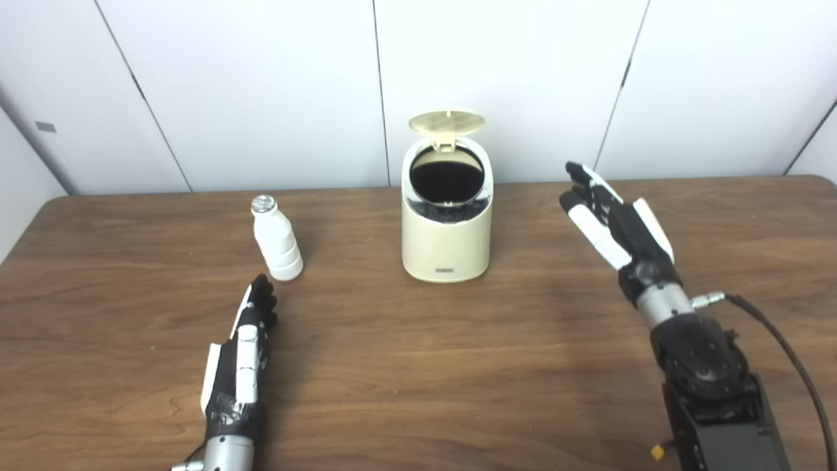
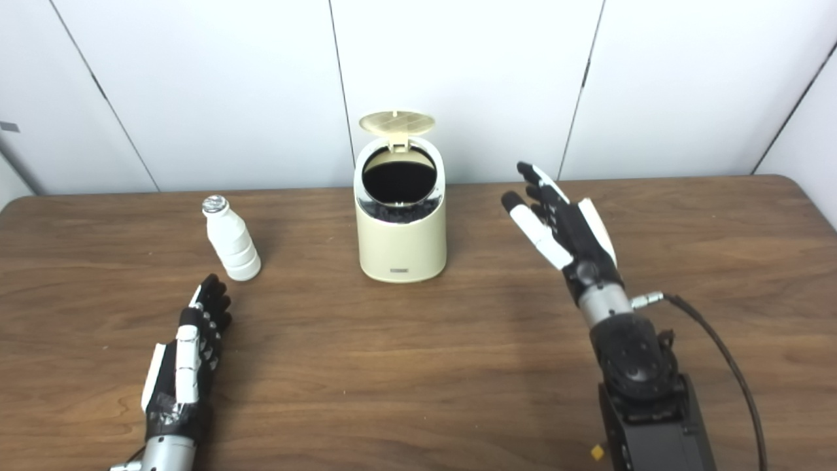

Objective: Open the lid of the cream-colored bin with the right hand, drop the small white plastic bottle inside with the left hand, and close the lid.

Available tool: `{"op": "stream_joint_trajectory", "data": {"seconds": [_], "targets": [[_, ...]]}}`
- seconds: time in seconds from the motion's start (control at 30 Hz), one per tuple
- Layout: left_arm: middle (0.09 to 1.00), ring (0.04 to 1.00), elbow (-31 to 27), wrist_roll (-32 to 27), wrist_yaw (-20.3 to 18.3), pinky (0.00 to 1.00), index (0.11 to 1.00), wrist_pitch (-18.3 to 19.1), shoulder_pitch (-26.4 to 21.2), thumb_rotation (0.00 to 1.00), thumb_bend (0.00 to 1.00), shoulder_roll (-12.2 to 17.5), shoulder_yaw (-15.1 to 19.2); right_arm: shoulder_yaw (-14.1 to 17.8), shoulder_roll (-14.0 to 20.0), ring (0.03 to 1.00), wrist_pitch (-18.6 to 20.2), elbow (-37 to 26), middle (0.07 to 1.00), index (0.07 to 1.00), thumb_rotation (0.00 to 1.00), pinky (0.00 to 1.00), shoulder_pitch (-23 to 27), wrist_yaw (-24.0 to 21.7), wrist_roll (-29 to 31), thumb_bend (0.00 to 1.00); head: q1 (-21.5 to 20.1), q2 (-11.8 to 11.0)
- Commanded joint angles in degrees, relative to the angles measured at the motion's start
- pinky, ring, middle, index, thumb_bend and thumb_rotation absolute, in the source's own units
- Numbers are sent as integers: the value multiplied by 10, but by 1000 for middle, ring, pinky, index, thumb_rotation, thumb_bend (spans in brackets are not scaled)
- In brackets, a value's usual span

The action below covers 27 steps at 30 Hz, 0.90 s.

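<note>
The cream-colored bin (image 1: 446,248) stands mid-table with its round lid (image 1: 447,122) tipped up and back, showing a dark inside. A small white plastic bottle (image 1: 276,239) with a silver cap stands upright to the bin's left. My left hand (image 1: 241,356) is raised above the table just in front of the bottle, fingers stretched toward it, open and not touching it. My right hand (image 1: 616,219) is raised to the right of the bin, fingers spread, open, clear of the bin.
The wooden table (image 1: 418,366) runs wide on both sides. White wall panels stand right behind the bin. A black cable (image 1: 785,353) trails from my right forearm across the right part of the table.
</note>
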<state>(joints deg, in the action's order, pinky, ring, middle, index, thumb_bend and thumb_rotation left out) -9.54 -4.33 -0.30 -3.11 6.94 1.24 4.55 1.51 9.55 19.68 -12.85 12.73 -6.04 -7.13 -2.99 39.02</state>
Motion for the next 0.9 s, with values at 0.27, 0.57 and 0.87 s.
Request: {"op": "stream_joint_trajectory", "data": {"seconds": [0.27, 0.57, 0.87], "targets": [[978, 978, -12, -3, 0, 998, 993, 1, -11, 1000, 541, 7, 3, 43, -22, 963, -84, -26, 970, 948, 950, 957, -70, 17, 70, 659, -1, 1], [983, 989, -17, -4, 0, 1000, 993, 9, -12, 1000, 535, 12, 5, 61, -20, 972, -156, 3, 971, 947, 934, 989, -114, 3, 131, 668, -1, 3], [986, 990, -21, 1, -3, 1000, 994, 11, -10, 1000, 525, 16, 4, 58, -27, 968, -195, 17, 968, 947, 937, 996, -131, 7, 149, 658, 21, -1]]}}
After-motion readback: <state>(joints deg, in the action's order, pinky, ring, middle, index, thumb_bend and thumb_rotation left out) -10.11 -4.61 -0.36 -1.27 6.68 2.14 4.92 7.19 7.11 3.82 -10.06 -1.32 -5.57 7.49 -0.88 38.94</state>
